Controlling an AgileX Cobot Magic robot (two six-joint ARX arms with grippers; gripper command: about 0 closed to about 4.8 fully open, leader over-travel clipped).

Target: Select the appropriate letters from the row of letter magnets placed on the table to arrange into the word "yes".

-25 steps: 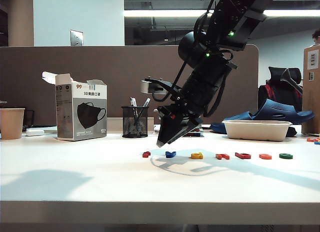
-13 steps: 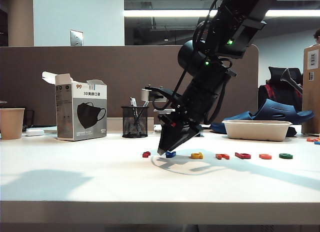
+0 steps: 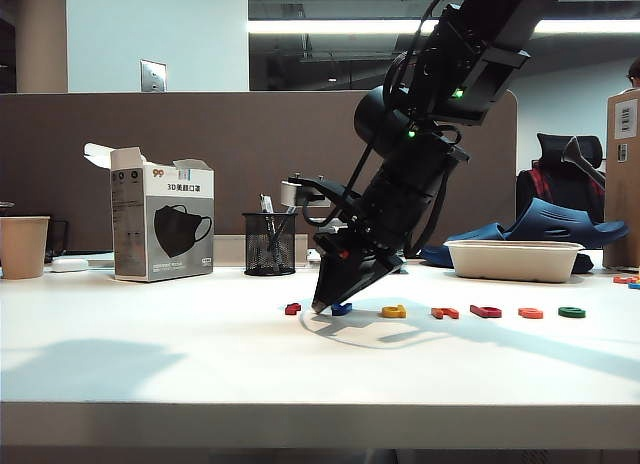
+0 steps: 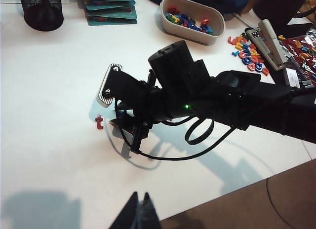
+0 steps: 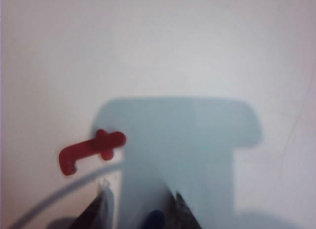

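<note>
The letter magnets lie in a row on the white table (image 3: 150,364): dark red (image 3: 292,309), blue Y (image 3: 342,309), yellow (image 3: 394,311), orange (image 3: 445,313), crimson (image 3: 486,311), orange-red (image 3: 531,313), green (image 3: 572,312). My right gripper (image 3: 322,306) points down at the table with its tips at the blue Y. In the right wrist view the right gripper (image 5: 140,189) is open and the blue Y (image 5: 155,220) sits between its fingers, with the dark red letter (image 5: 91,150) just beside. My left gripper (image 4: 139,195) is shut and empty, held above the table's front edge.
A mask box (image 3: 162,227), a mesh pen holder (image 3: 269,243) and a paper cup (image 3: 23,246) stand at the back left. A white tray (image 3: 513,259) sits at the back right. More loose letters (image 4: 247,46) and a filled tray (image 4: 192,13) lie beyond the right arm.
My right gripper has come down from above the row to the table, its tips now at the blue Y. The letters have not moved.
</note>
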